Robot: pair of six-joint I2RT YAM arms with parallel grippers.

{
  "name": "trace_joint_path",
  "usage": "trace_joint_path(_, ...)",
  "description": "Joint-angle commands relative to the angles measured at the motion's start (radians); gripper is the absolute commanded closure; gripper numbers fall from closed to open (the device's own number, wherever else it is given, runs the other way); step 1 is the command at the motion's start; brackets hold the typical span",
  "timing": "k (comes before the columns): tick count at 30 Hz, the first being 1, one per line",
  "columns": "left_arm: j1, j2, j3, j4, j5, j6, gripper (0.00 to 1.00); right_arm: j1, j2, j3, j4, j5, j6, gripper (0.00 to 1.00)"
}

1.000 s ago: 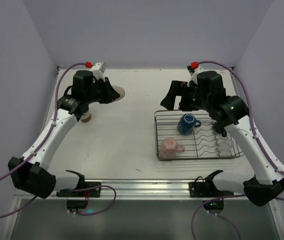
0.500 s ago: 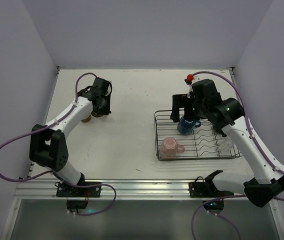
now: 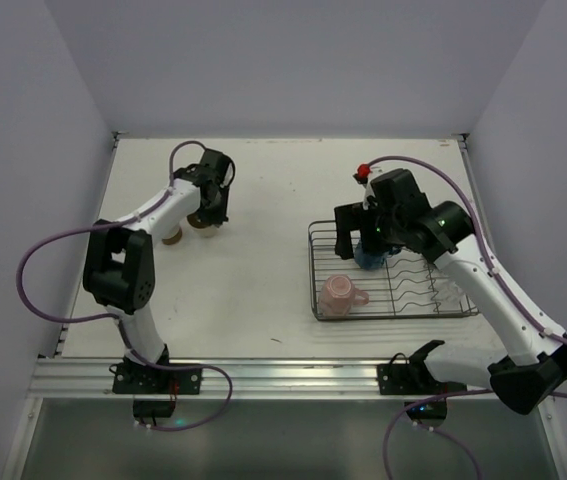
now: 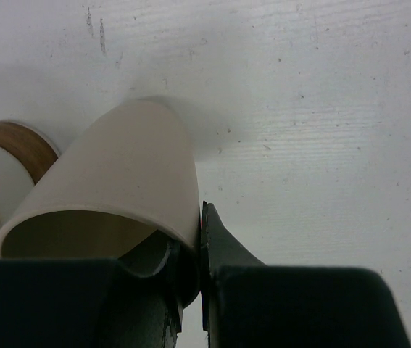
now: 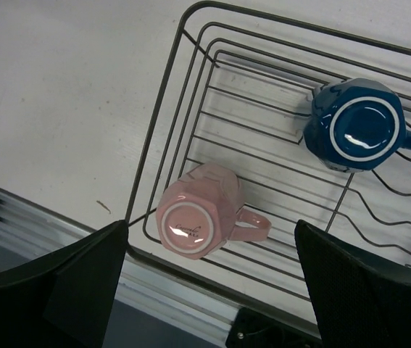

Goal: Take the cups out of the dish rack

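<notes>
Scuffed wht table [image 3: 263, 280], alu rail [image 3: 283, 372]

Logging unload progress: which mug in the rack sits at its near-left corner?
The pink mug, upside down in the near-left corner of the dish rack; the blue mug, also upside down, stands farther back and right.
</notes>
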Motion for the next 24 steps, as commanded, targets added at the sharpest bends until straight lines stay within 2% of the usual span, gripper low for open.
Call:
trace_joint_path(1, 0.010, 0.024, 0.048, -0.009, -0.029, 0.025, 0.98, 0.048, 0.015, -0.001, -0.027, -0.007, -0.025, 0.01)
trace_joint_path(9, 0.036, 0.046, 0.037, 0.008, -0.004, 0.044, 0.85, 0.133, 0.015, -0.027, -0.040, 0.062, -0.043, 0.01)
trace_joint_path(12, 0.047, 0.044, 0.037, 0.010, -0.001, 0.045, 0.79, 0.136, -0.002, -0.035, -0.052, 0.092, -0.086, 0.01)
trace_joint_path(14, 0.050, 0.040, 0.034, 0.013, 0.002, 0.044, 0.71, 0.136, -0.016, -0.040, -0.057, 0.097, -0.110, 0.01)
trace_joint_path(18, 0.059, 0.024, 0.028, 0.036, 0.028, 0.021, 0.57, 0.136, -0.022, -0.040, -0.077, 0.033, -0.150, 0.01)
trace_joint_path(24, 0.061, 0.003, 0.039, 0.050, 0.044, 0.010, 0.45, 0.162, -0.055, -0.116, -0.055, -0.027, -0.274, 0.01)
